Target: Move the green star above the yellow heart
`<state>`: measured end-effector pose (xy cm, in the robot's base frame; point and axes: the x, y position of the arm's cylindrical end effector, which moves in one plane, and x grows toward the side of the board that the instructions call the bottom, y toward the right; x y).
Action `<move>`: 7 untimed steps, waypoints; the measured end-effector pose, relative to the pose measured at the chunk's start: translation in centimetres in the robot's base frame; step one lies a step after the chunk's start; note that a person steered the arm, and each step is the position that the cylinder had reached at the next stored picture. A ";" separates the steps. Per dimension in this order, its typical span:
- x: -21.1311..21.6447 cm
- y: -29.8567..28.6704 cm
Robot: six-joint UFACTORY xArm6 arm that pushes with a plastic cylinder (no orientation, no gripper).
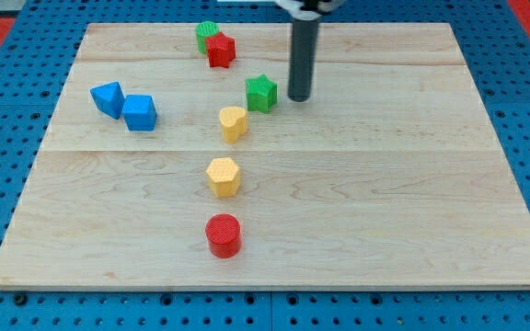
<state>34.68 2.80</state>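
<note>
The green star (261, 93) lies on the wooden board (385, 202), just up and to the right of the yellow heart (233, 122). The two are close, nearly touching at their corners. My tip (299, 97) is at the lower end of the dark rod, just to the right of the green star, with a small gap between them.
A yellow hexagon (223, 176) lies below the heart, and a red cylinder (223, 235) below that. A red star (220, 50) touches a green block (206, 35) near the view's top. Two blue blocks (108, 97) (140, 112) sit side by side at the left.
</note>
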 end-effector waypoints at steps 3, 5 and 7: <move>0.0 -2.3; 0.0 -2.5; -0.1 -3.0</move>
<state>34.57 -0.19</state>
